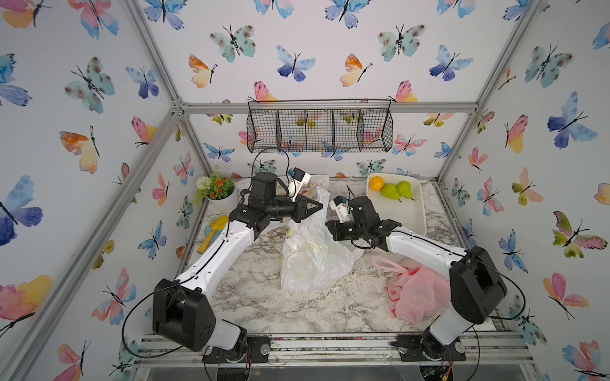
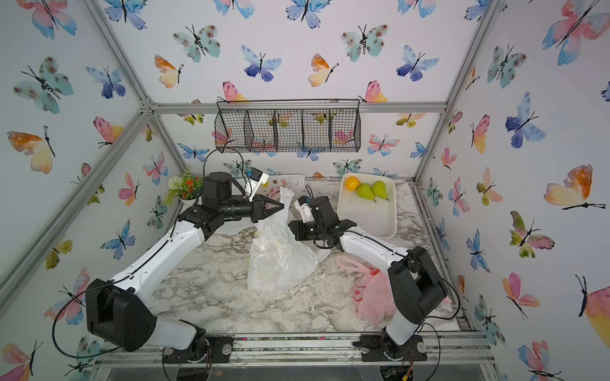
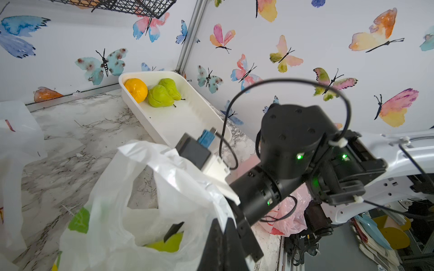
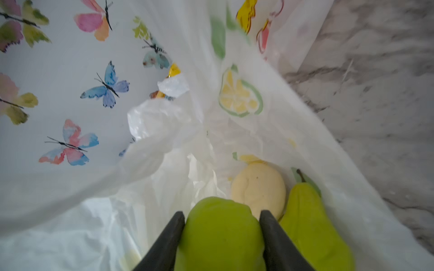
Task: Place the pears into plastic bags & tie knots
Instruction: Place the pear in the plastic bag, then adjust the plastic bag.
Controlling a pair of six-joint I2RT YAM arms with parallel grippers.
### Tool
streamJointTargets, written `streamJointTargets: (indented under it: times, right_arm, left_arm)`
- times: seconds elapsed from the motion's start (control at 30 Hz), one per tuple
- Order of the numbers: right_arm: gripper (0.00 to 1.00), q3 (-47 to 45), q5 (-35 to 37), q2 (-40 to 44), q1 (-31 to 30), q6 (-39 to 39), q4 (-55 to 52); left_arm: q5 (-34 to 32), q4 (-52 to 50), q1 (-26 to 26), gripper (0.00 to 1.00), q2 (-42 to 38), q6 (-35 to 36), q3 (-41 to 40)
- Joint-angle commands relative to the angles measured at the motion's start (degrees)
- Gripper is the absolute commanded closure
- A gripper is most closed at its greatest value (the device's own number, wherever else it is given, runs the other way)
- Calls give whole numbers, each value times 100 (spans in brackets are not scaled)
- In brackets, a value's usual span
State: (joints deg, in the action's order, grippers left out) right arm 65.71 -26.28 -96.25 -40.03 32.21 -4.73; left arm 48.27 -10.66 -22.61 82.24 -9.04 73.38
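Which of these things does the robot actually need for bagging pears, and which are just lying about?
Needed: lemon bag, pinched by left gripper; green pear in right gripper; bagged pears; tray pears; pink bag; doodle bag.
Lying about: orange, flower pot, wire basket, yellow object.

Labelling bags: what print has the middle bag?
The bag shows yellow lemon slices; best in right wrist view.

Bright even light, faint shadows, bowed edges, right wrist blurry

We log | lemon-print bag [image 1: 313, 254]: thin, crinkly translucent plastic | green pear [image 4: 220, 237]: smooth, faintly glossy | tray [image 1: 409, 214]: white smooth plastic | wire basket [image 1: 318, 132]: black metal mesh | tabletop [image 1: 264, 297]: marble-patterned, smooth
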Motion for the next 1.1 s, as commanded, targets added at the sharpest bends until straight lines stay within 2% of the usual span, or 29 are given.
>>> streamJointTargets:
  times: [0.0, 0.1, 0.2, 0.4, 0.47, 0.6, 0.83, 1.0, 1.07]
  right_arm:
    - [40, -28, -252, -311, 15, -17, -238]
    - [24, 270, -33, -187, 12, -272, -847]
    - [18, 338, 672, 411, 18, -281, -1240]
    - [15, 557, 3635, 1269, 64, 265, -3101]
    - [13, 369, 4286, 1415, 189, 526, -3507]
    - [13, 99, 4123, 1534, 382, 707, -3641]
    - [15, -318, 3400, 1130, 489, 799, -2938]
    - [31, -715, 2717, 985, 687, 862, -2124]
    - [44, -668, 2396, 1030, 716, 874, -1868]
  left_arm:
    - [3, -9, -15, 100, -85, 82, -2]
    - [-12, -35, -14, 100, -123, 75, 35]
    - [-101, -136, 1, 100, -281, 187, -39]
    - [-134, -30, 37, 100, -642, 152, -385]
    - [-130, 83, 37, 100, -741, 105, -500]
    - [-86, 114, 37, 100, -784, 82, -622]
    - [-23, 361, 29, 100, -788, -56, -781]
    - [-12, 370, 29, 100, -807, -68, -822]
    - [-23, 378, 33, 100, -824, -79, -813]
